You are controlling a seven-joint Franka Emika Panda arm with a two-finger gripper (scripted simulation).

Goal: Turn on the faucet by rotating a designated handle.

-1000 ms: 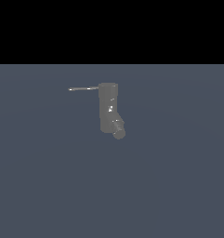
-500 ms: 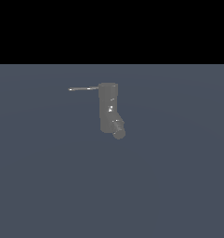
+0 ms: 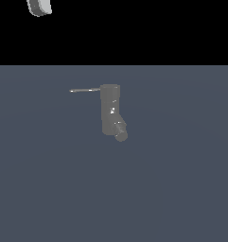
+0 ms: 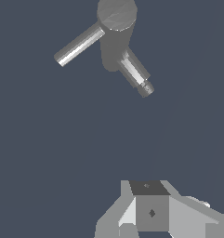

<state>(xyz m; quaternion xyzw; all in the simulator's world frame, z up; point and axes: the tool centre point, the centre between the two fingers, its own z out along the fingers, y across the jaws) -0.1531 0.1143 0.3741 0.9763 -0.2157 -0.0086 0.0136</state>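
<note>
- From my remote station I see a flat, dull blue-grey floor [image 3: 172, 189] filling the lower part of the exterior view, with plain black above it.
- The faucet [image 3: 109, 109] stands upright near the middle of that floor: a small grey cylinder.
- A short round spout [image 3: 120, 133] angles out from its lower end, toward the exterior view's right and toward the camera.
- The handle [image 3: 84, 90] is a thin grey rod running level from the top of the faucet toward the exterior view's left.
- At the upper edge of the exterior view, on its left, a small curved white and grey piece of the robot arm [image 3: 39, 6] shows against the black, well apart from the faucet.
- In the wrist view I look down on the faucet's round top, with the rod and the spout spreading away from it in different directions.
- The gripper [image 4: 150, 211] shows there only as blocky grey and white shapes at the frame edge, well apart from the faucet and touching nothing.
- I cannot tell whether its jaws are spread or closed; the fingertips are not clear.
</note>
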